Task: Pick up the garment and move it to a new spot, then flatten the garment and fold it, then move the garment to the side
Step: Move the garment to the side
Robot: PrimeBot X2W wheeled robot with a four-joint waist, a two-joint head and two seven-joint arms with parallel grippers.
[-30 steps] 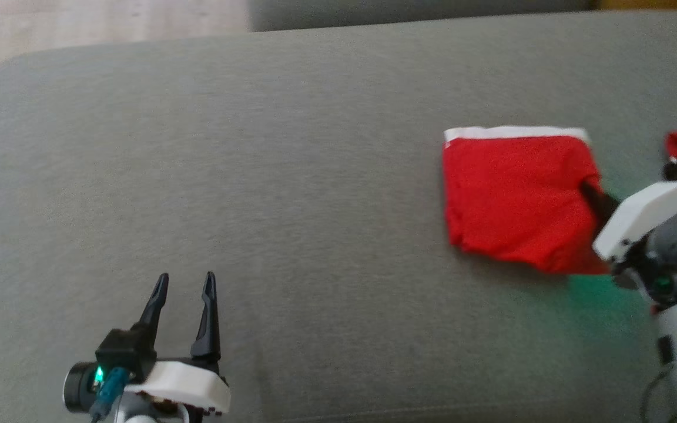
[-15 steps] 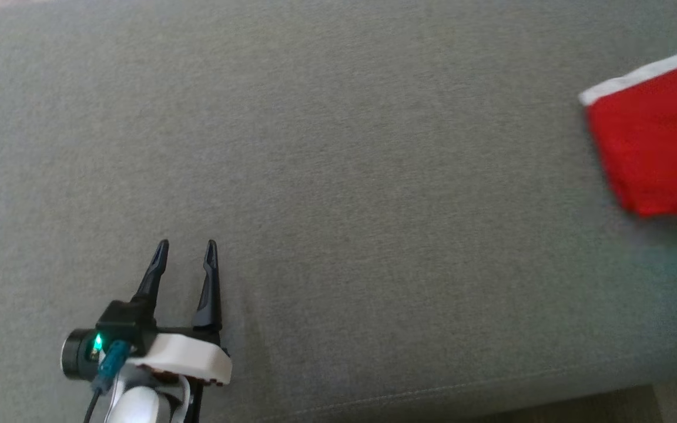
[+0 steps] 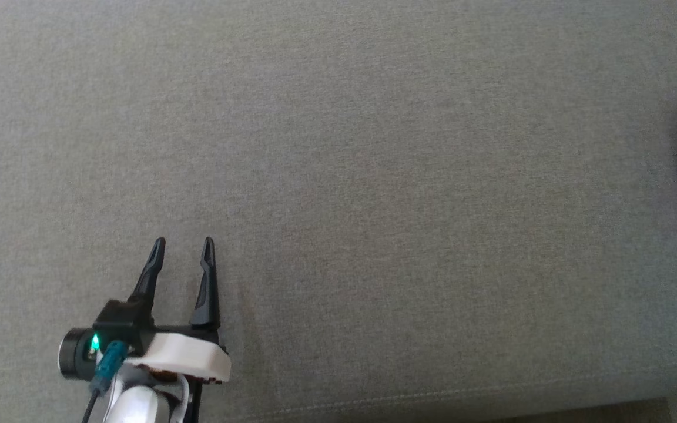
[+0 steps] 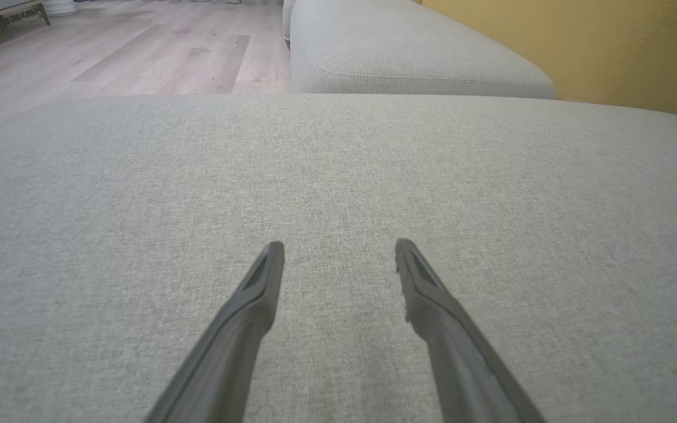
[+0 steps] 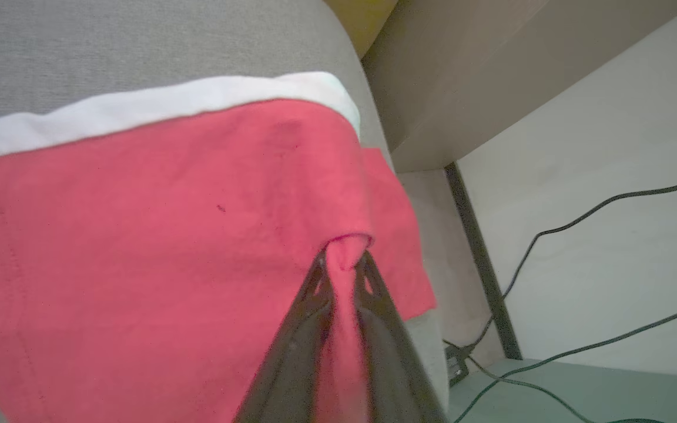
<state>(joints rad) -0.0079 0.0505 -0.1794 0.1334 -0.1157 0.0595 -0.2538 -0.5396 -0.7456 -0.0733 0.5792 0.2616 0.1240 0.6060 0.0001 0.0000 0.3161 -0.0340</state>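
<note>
Pinching a fold of the red garment (image 5: 138, 235), the right gripper (image 5: 341, 258) has its two dark fingers drawn narrow around a bunched tuck of cloth at the right end of the grey cushion (image 3: 374, 176). The garment lies spread on that end of the cushion, its white band (image 5: 168, 108) along the side away from the gripper. One red flap reaches past the cushion's rounded corner. Beyond that corner, dark cables (image 5: 579, 220) run across a pale wall.

The left gripper (image 3: 183, 247) hangs low over the near left part of the cushion. Its fingers are spread wide with nothing between them and point toward the cushion's far edge. Past that far edge the left wrist view takes in a second grey cushion (image 4: 409, 59), a wooden floor (image 4: 138, 53) and a yellow panel (image 4: 579, 47).

A second ago the head view showed the whole folded garment on the right part of the cushion, with the right gripper at its near right corner. The right gripper has since carried the garment off to the right, so it is now a red sliver at that view's right border. The left gripper keeps the same spread and the same place over the cushion.
</note>
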